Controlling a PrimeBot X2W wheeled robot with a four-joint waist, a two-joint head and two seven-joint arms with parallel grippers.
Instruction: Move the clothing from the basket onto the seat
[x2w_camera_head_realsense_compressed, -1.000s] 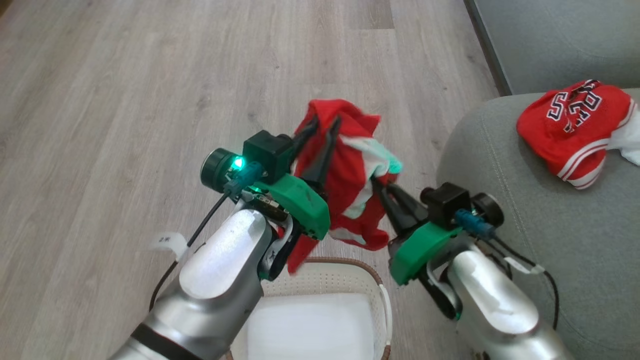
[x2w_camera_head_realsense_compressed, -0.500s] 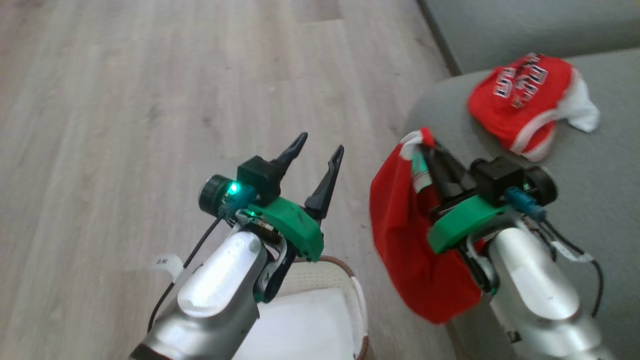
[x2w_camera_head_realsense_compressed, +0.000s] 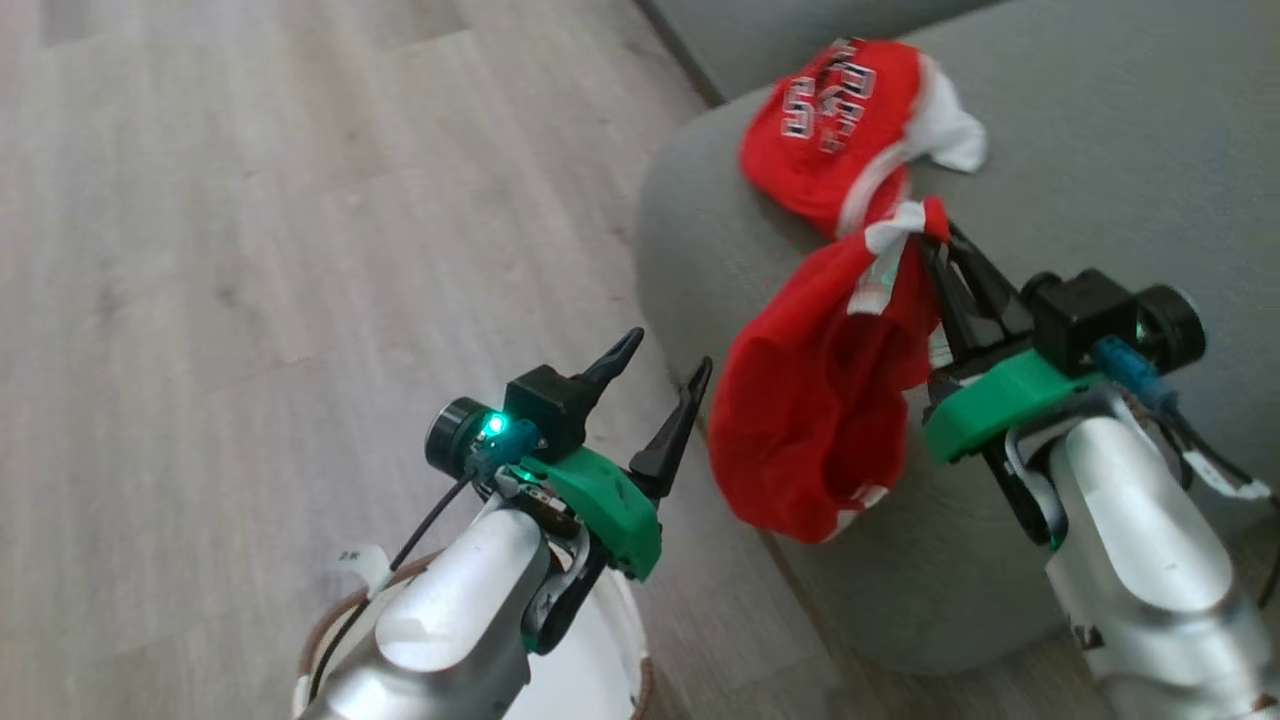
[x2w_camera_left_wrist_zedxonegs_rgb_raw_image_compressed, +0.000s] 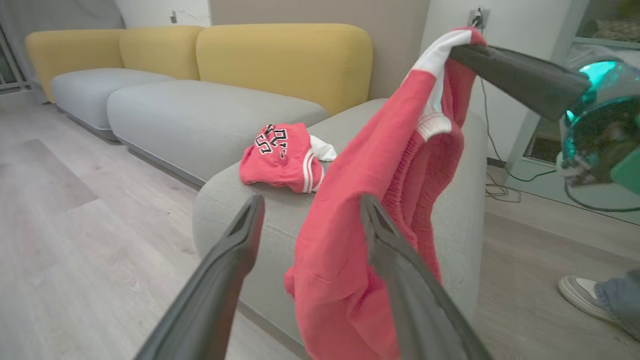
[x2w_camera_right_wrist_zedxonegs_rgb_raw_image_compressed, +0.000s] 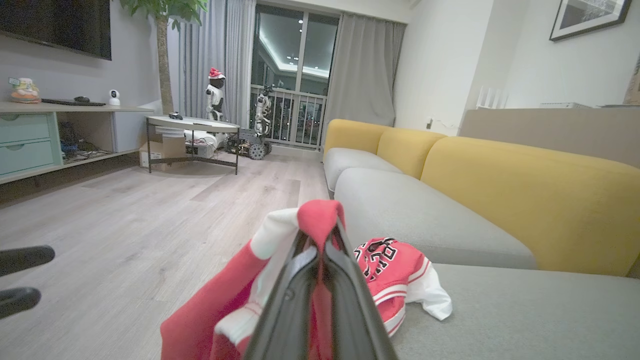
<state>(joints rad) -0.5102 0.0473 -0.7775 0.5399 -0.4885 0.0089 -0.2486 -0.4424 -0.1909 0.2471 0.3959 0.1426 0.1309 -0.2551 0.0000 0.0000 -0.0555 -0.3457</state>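
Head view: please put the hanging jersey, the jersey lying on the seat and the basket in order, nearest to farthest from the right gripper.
1. Hanging jersey: pinched in the right gripper, draping to its left.
2. Lying jersey: on the seat, just past the gripper.
3. Basket: on the floor, at the lower left.

free: bare seat (x2w_camera_head_realsense_compressed: 1100, 120) right | blocked: lying jersey (x2w_camera_head_realsense_compressed: 830, 130) at corner, hanging jersey (x2w_camera_head_realsense_compressed: 810, 440) beside edge

The left gripper (x2w_camera_head_realsense_compressed: 670, 350) is now open and empty; the right gripper (x2w_camera_head_realsense_compressed: 935, 228) alone holds the jersey (x2w_camera_head_realsense_compressed: 800, 430), now center right by the seat (x2w_camera_head_realsense_compressed: 1100, 130).
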